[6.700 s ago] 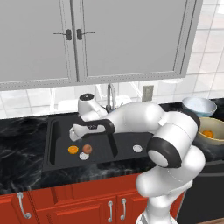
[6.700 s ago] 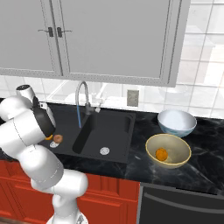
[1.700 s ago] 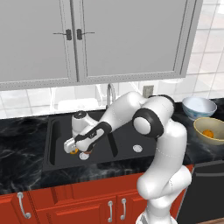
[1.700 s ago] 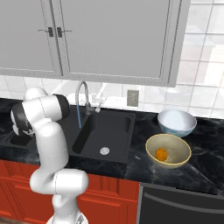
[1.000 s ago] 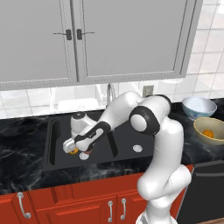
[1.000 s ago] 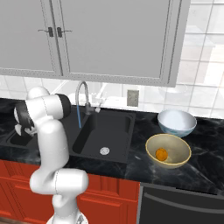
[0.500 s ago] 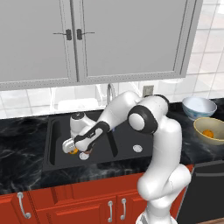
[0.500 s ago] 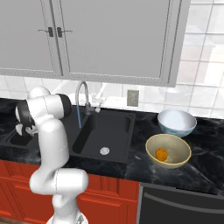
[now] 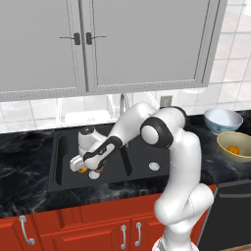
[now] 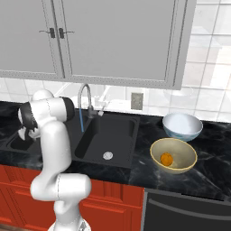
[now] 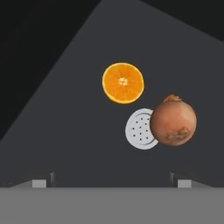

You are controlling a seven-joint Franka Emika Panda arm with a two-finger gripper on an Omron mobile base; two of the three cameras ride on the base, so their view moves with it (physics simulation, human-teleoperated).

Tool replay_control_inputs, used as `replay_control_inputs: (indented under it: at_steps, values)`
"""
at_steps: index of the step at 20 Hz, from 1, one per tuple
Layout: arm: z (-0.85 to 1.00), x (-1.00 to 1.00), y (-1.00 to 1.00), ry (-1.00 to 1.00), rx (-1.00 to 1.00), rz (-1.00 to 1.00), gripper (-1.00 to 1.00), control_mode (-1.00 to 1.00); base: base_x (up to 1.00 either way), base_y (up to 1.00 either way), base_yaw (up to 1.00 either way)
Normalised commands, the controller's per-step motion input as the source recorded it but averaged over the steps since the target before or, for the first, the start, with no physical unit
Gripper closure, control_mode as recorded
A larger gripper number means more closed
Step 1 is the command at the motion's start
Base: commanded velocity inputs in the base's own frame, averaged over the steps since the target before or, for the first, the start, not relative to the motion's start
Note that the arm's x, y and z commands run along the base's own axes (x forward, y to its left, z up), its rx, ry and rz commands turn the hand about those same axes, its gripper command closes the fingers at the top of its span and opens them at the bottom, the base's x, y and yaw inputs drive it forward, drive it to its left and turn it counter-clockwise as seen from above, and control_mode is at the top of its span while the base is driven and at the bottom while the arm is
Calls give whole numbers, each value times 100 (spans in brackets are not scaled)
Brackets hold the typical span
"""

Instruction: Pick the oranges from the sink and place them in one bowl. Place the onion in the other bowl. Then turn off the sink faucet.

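Left base view: gripper (image 9: 84, 165) low in the left basin of the black sink (image 9: 139, 171), over an orange (image 9: 82, 169); at 3 o'clock, yellow-tan bowl (image 9: 224, 146) holding another orange (image 9: 234, 150), pale blue-white bowl (image 9: 216, 123) at its 11 o'clock.

Right base view: silver faucet (image 10: 85, 106) behind the basins, at 12 o'clock from the drain (image 10: 107, 156).

Hand view: jaws spread wide, clamped on nothing. Orange above, onion (image 11: 173, 120) at its 4 o'clock, overlapping the drain.
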Motion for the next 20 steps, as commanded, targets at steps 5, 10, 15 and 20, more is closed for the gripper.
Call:
replay_control_inputs:
  at_steps: [5,10,15,20]
  values:
    - [-13,10,4,-1,0,0,-100,-100,0,0,0]
    - [-9,9,8,-1,0,0,-100,-100,0,0,0]
    - [-5,8,6,-1,0,0,-100,-100,0,0,0]
    - [-4,12,1,-1,0,0,-100,-100,0,0,0]
